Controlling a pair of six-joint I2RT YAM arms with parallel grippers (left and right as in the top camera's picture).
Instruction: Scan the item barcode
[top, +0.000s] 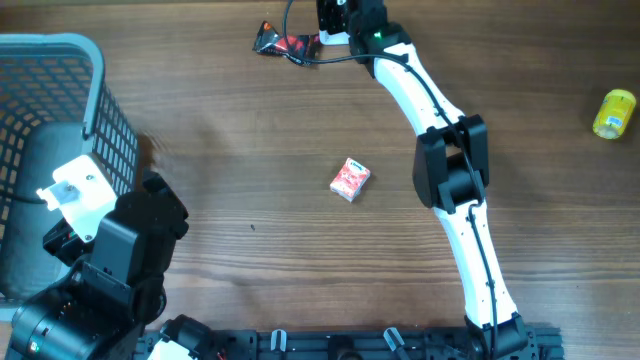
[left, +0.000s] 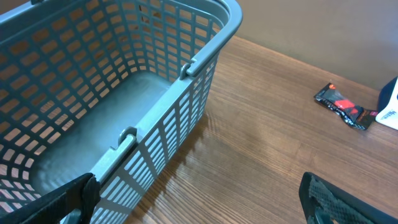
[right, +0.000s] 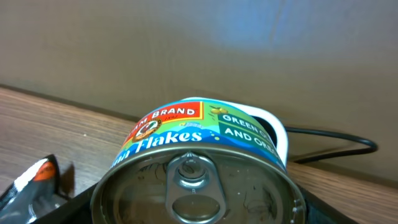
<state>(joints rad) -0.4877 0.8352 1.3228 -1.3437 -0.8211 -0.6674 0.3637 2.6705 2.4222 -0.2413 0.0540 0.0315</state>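
Right wrist. Op 1: what do we enter for the right claw (right: 196, 194)?
Op 2: Clenched on the can (right: 199, 142). We see its dark fingers (right: 323, 211) against both sides of the can. The pull-tab lid faces the lens and the label reads "Flakes".
Op 1: Just behind it?
Op 2: A white rounded edge (right: 277, 134); we cannot tell what it belongs to. A black cable (right: 336, 144) runs over the table (right: 37, 118) near it. A black-and-red packet (right: 31, 180) lies just left of the can.
Op 1: Overhead position?
Op 2: We place claw and can at the far edge of the table, beside that packet. We cannot tell whether the can touches the wood.
Op 1: Further out?
Op 2: A small red-and-white box (top: 350, 179) lies mid-table, well apart from the claw. A yellow bottle (top: 614, 112) sits at the right edge.
Op 1: Left claw (left: 198, 186)?
Op 2: Released, fingers spread wide with nothing between them, beside the grey-blue basket (left: 205, 74) on the left.
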